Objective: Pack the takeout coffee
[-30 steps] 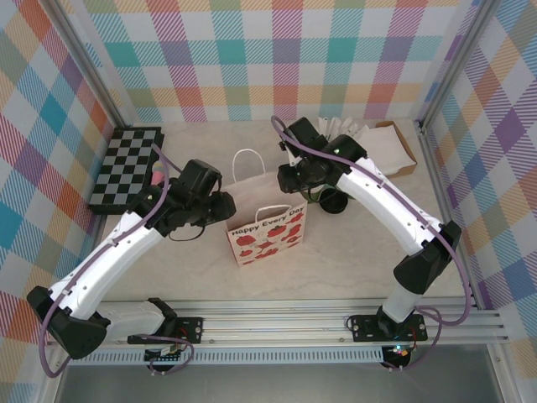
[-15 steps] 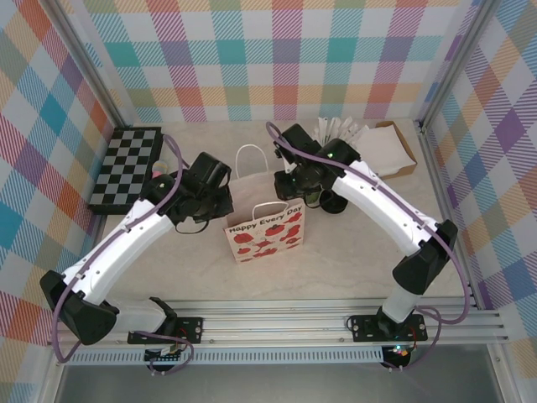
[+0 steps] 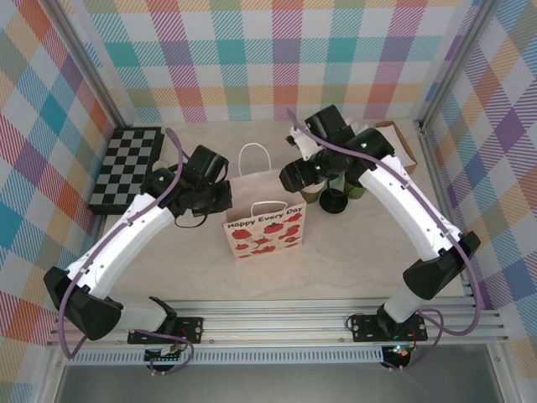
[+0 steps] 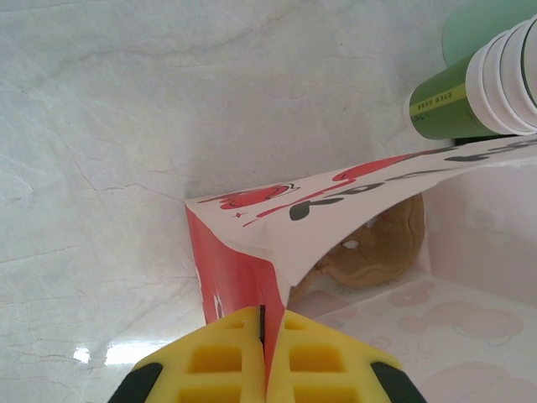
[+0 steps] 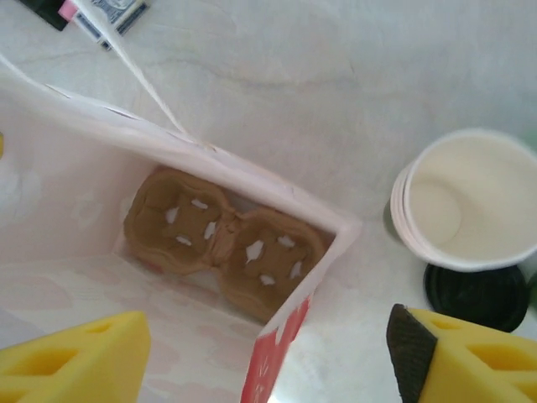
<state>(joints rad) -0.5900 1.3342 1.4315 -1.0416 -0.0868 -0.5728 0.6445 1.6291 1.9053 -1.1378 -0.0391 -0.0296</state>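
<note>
Since a second ago my right arm has drawn back toward the upper right of the overhead view, and my right pincer [image 5: 268, 361] has let its jaws spread. My left wrist has crept a little up the frame along the left side of the bag [image 3: 267, 231] and closed there.

My left pincer [image 4: 264, 334] is clenched on the bag's rim. A thin sheet of its paper is nipped between my yellow fingers [image 4: 220, 363] at the bottom of the left wrist view, and the strawberry-printed wall bows away toward the right of that frame.

My right pincer is released and grasps nothing. Its fingers sit in the two lower corners of the right wrist view, with the bag's open mouth and near corner below them. A brown carrier [image 5: 222, 248] lies on the floor of the bag.

The coffee [image 3: 333, 202] stands on the table [image 3: 352, 260] near the centre of the overhead view, outside the bag and just right of its top edge. Neither pincer touches it. In the right wrist view its black lid [image 5: 480, 299] peeks out at the lower right, partly covered by the cups [image 5: 470, 201], a stack with cream insides standing close beside the bag. A checkered board [image 3: 126, 164] lies at the left of the overhead view.
</note>
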